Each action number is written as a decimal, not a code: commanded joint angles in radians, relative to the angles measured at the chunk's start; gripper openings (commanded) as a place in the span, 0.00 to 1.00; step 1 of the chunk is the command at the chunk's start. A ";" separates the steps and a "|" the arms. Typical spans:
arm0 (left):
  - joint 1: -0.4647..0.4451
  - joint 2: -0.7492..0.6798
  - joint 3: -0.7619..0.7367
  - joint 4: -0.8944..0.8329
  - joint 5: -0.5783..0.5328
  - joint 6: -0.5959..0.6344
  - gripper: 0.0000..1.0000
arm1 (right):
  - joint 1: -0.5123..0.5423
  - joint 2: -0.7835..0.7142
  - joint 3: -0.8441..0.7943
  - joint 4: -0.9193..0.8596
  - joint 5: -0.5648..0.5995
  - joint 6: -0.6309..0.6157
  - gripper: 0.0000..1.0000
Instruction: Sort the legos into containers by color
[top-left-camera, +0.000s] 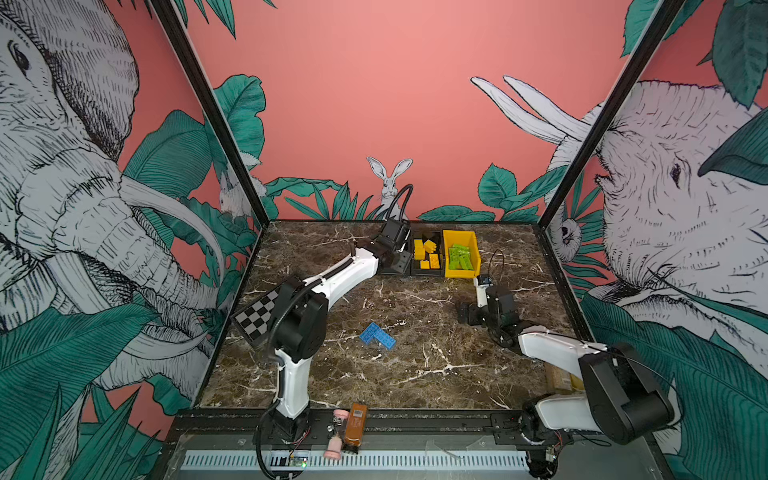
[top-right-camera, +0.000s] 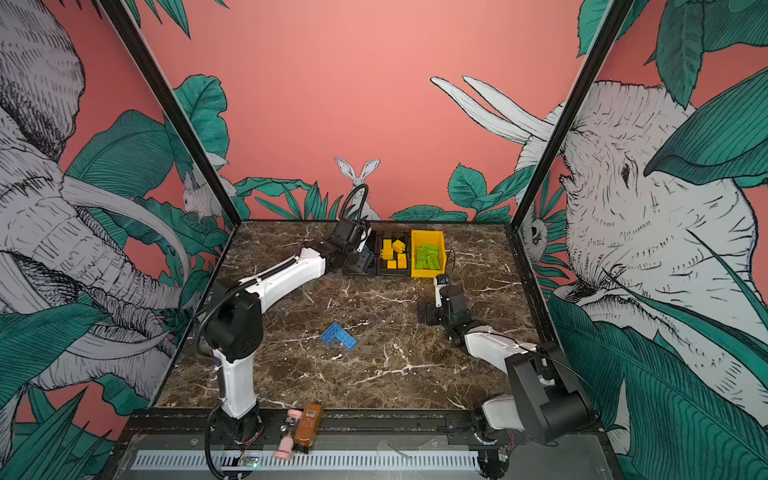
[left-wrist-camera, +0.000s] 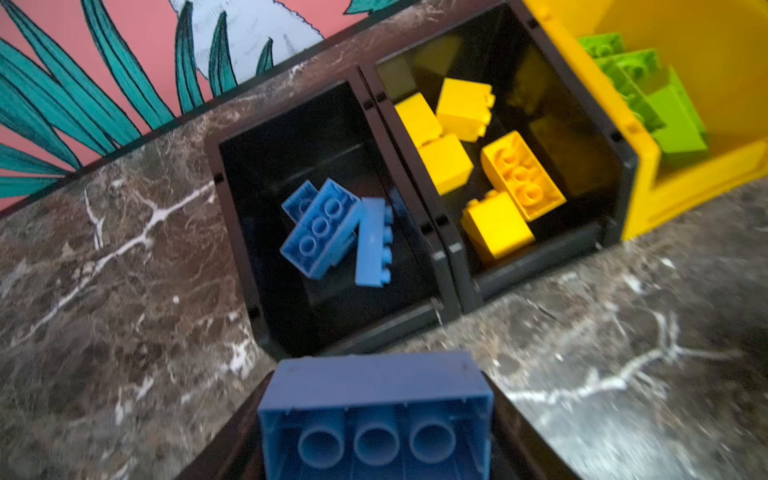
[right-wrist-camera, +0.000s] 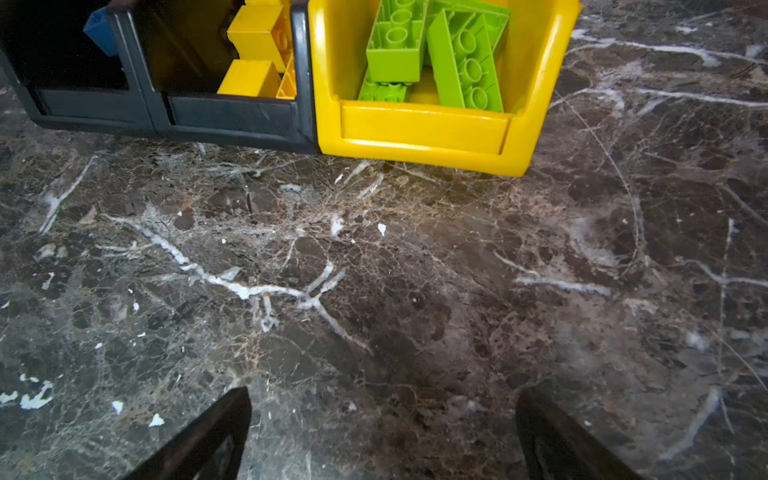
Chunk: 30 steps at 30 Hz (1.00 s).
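At the marble table's (right-wrist-camera: 374, 270) back edge, the left black plastic bin (left-wrist-camera: 291, 137) holds blue studded bricks (left-wrist-camera: 320, 228), the middle black bin (left-wrist-camera: 582, 124) yellow bricks (left-wrist-camera: 521, 174), the yellow bin (right-wrist-camera: 424, 129) lime-green bricks (right-wrist-camera: 465, 62). The left gripper (left-wrist-camera: 376, 415) pinches a blue brick (left-wrist-camera: 374, 386) at the left bin; the right gripper (right-wrist-camera: 382, 432) hangs spread; two blue bricks (top-left-camera: 377, 336) lie mid-table.

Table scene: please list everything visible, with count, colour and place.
black bins: two, black, table back
yellow bin: one, yellow, beside them
loose bricks: two, blue, table centre, touching
binned blue bricks: three, blue, left black bin
yellow bricks: five, yellow, middle black bin
green bricks: several, green, yellow bin
checkerboard: one, black-white, left edge
bottle: one, brown, front rail
pink object: one, pink, beside bottle
left gripper: black, holding a blue brick at left black bin
right gripper: black, open, empty, before yellow bin
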 joint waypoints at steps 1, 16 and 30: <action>0.036 0.044 0.119 0.019 0.004 0.084 0.44 | -0.003 -0.036 -0.021 0.062 0.000 0.007 0.98; 0.106 0.283 0.400 -0.049 0.166 0.149 0.49 | -0.003 -0.065 -0.046 0.092 0.007 0.009 0.98; 0.107 0.365 0.558 -0.132 0.097 0.166 0.87 | -0.003 -0.056 -0.038 0.086 -0.014 0.003 0.98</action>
